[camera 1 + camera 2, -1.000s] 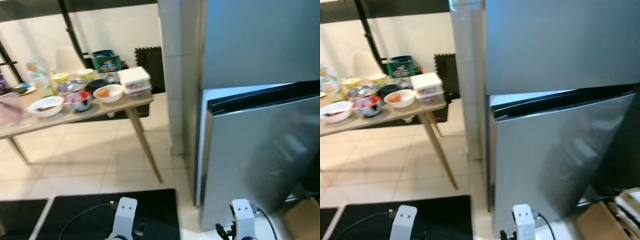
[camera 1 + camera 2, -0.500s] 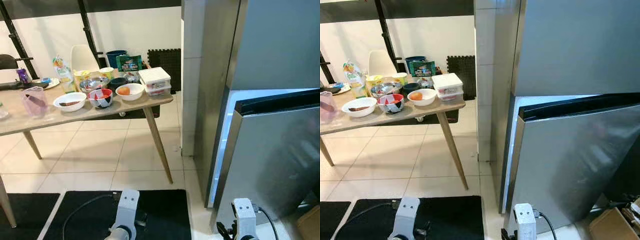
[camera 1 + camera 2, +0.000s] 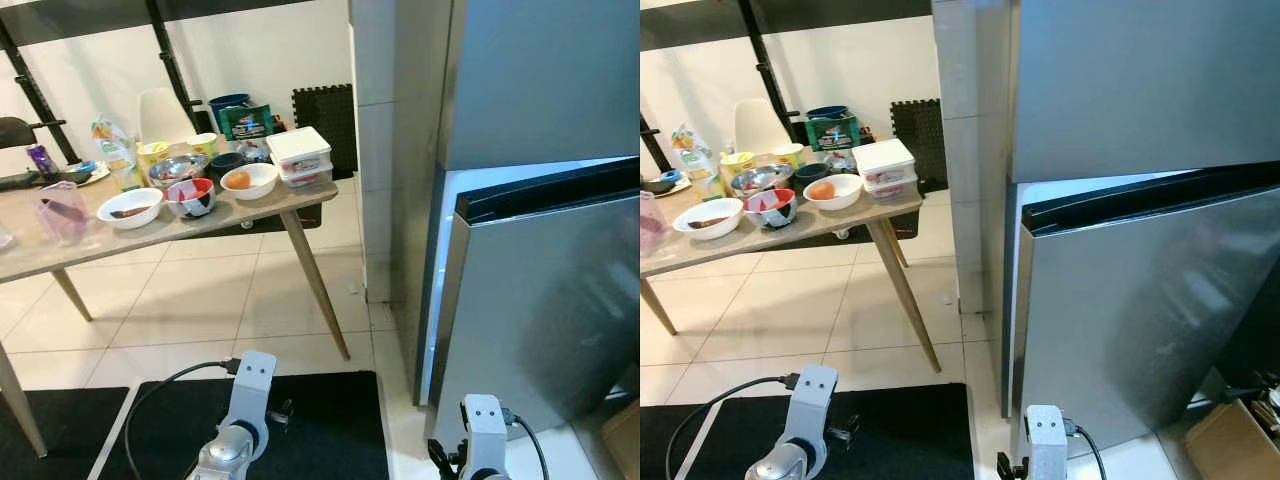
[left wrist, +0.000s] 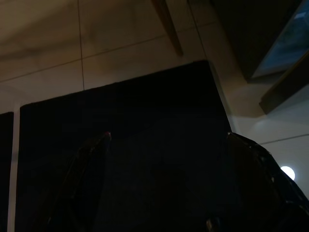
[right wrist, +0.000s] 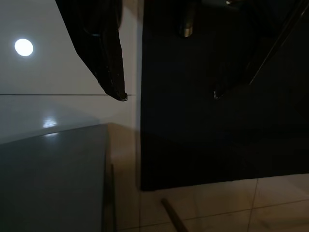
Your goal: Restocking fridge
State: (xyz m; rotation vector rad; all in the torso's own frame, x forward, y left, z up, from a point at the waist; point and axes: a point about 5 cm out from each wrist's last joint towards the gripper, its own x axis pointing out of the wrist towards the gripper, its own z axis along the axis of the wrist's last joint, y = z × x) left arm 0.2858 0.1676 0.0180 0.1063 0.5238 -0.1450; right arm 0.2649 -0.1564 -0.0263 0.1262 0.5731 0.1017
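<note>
A tiled kitchen floor point(image 3: 200, 310) with a black mat point(image 3: 330, 420) runs under a wooden tabletop point(image 3: 150, 225) in the upper left, crowded with bowls point(image 3: 130, 207) and a stack of white boxes point(image 3: 300, 158); no label is readable. The silver fridge point(image 3: 1140, 250) fills the right of the frame, its lower door point(image 3: 1140, 320) ajar, beyond both tools, which hang low over the floor. The wrist views add the fingers: the left tool point(image 4: 166, 137) spread wide over the mat, the right tool point(image 5: 169, 95) likewise spread and holding nothing.

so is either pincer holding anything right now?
No. Left pincer and right pincer both hang open, the left over the black mat, the right over its edge, nothing between the fingers.
</note>
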